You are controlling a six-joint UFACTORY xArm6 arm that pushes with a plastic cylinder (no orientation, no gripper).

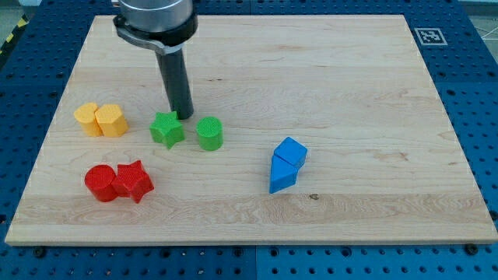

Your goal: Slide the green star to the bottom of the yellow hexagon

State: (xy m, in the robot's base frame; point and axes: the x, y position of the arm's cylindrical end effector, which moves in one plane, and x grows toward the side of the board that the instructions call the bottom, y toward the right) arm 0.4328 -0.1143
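The green star (pixel 166 129) lies left of the board's middle. The yellow hexagon (pixel 111 120) sits to its left, touching a second yellow block (pixel 87 118) of rounded, lobed shape. My tip (pixel 184 116) rests on the board just above and right of the green star, touching or nearly touching its upper right point. The rod rises from there to the arm's dark body at the view's top.
A green cylinder (pixel 209 133) stands right of the star. A red cylinder (pixel 100 183) and red star (pixel 133 181) touch at lower left. Two blue blocks, a cube (pixel 291 151) and a wedge (pixel 282 176), touch at right of centre. The wooden board (pixel 350 93) lies on a blue pegged table.
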